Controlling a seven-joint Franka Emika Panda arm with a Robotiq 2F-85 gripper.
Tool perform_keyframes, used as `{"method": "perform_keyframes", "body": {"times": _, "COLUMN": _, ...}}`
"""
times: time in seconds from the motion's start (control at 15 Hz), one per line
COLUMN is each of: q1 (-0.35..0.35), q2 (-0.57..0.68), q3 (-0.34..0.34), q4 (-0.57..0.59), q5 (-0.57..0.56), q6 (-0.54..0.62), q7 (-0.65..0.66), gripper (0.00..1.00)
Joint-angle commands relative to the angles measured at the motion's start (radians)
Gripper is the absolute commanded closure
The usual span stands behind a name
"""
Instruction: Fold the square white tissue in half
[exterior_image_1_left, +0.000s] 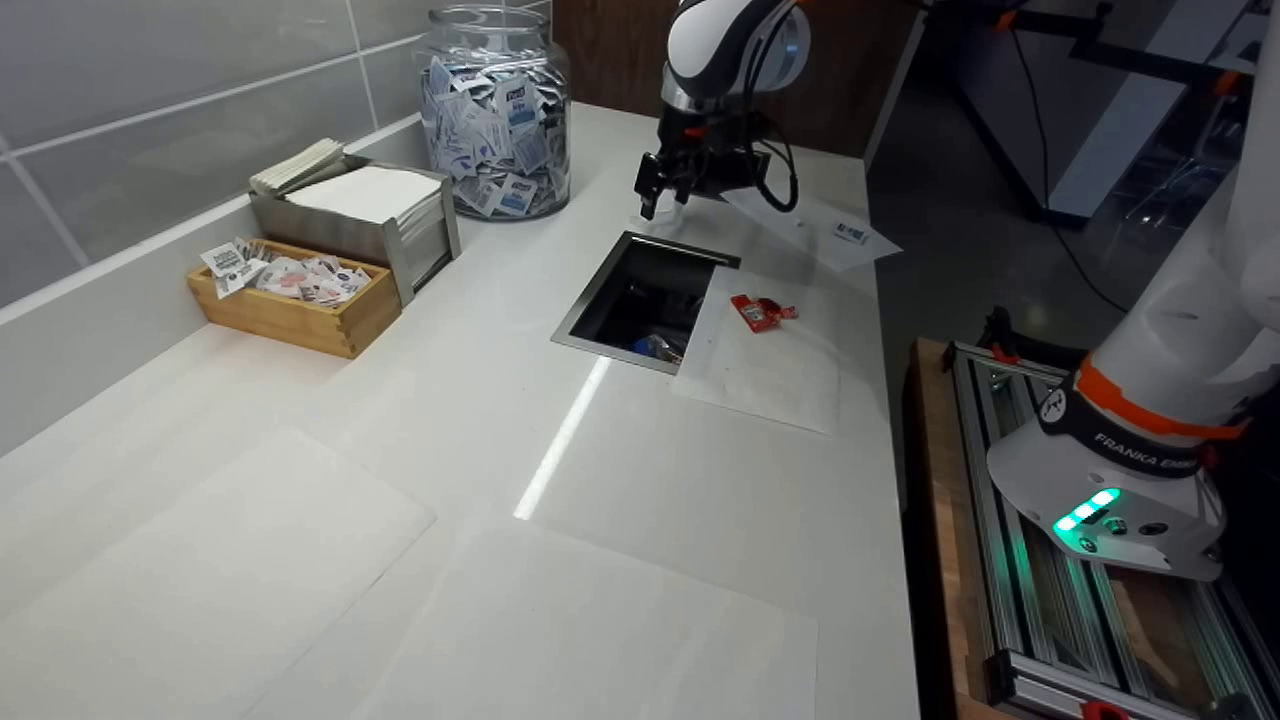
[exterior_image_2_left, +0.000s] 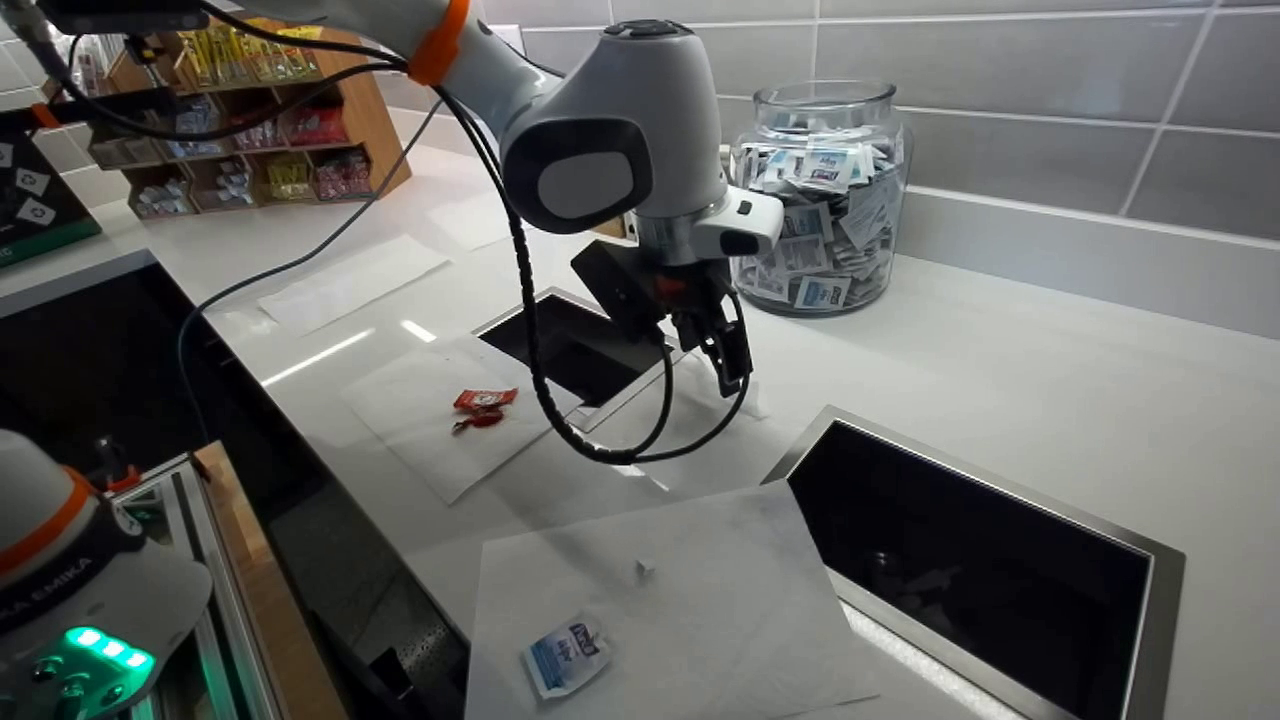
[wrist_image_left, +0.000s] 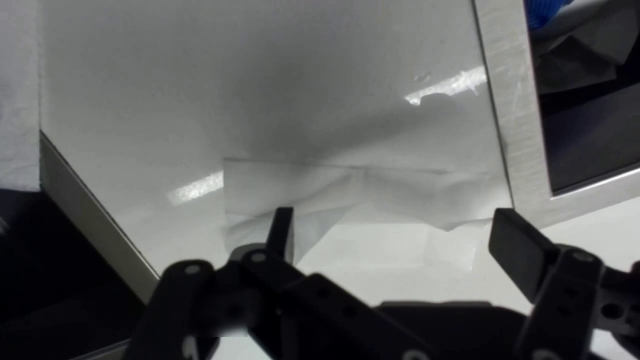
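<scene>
In the wrist view we find the white tissue (wrist_image_left: 400, 190), creased, near the middle of the frame, on the counter (wrist_image_left: 300, 65) between a steel-rimmed opening (wrist_image_left: 90, 197) at lower left and another steel-rimmed opening (wrist_image_left: 512, 95) at upper right; how far it is folded we cannot tell. The Robotiq gripper (wrist_image_left: 402, 240) is spread wide, and we cannot say whether it touches the tissue. At mid-frame in an exterior view, the gripper and a looped black cable (exterior_image_2_left: 600, 455) hide much of that spot. Nearby we see a torn red wrapper (exterior_image_1_left: 762, 312) on a paper sheet (exterior_image_1_left: 770, 385). A wooden box (exterior_image_1_left: 280, 322), a metal napkin holder (exterior_image_1_left: 335, 232) and a glass jar (exterior_image_1_left: 490, 42) stand toward the upper left. We read PURELL on a blue-and-white wipe packet (exterior_image_2_left: 567, 657) at the bottom of an exterior view and on packets (exterior_image_1_left: 517, 100) inside the jar, and FRANKA EMIKA on the arm's base (exterior_image_1_left: 1145, 455) at right.
</scene>
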Motion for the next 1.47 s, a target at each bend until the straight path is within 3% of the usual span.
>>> {"method": "perform_keyframes", "body": {"times": 0.0, "q1": 0.016, "q2": -0.017, "q3": -0.025, "q4": -0.013, "q5": -0.013, "q6": -0.06, "q7": 0.01, "gripper": 0.0}}
{"method": "perform_keyframes", "body": {"times": 0.33, "q1": 0.03, "q2": -0.057, "q3": -0.04, "q4": -0.034, "q5": -0.028, "q6": -0.098, "q7": 0.018, "gripper": 0.0}}
{"method": "perform_keyframes", "body": {"times": 0.67, "q1": 0.031, "q2": -0.105, "q3": -0.038, "q4": -0.05, "q5": -0.011, "q6": -0.048, "q7": -0.001, "gripper": 0.0}}
{"method": "perform_keyframes", "body": {"times": 1.4, "q1": 0.017, "q2": -0.008, "q3": -0.029, "q4": 0.009, "q5": -0.004, "q6": 0.1, "q7": -0.017, "gripper": 0.0}}
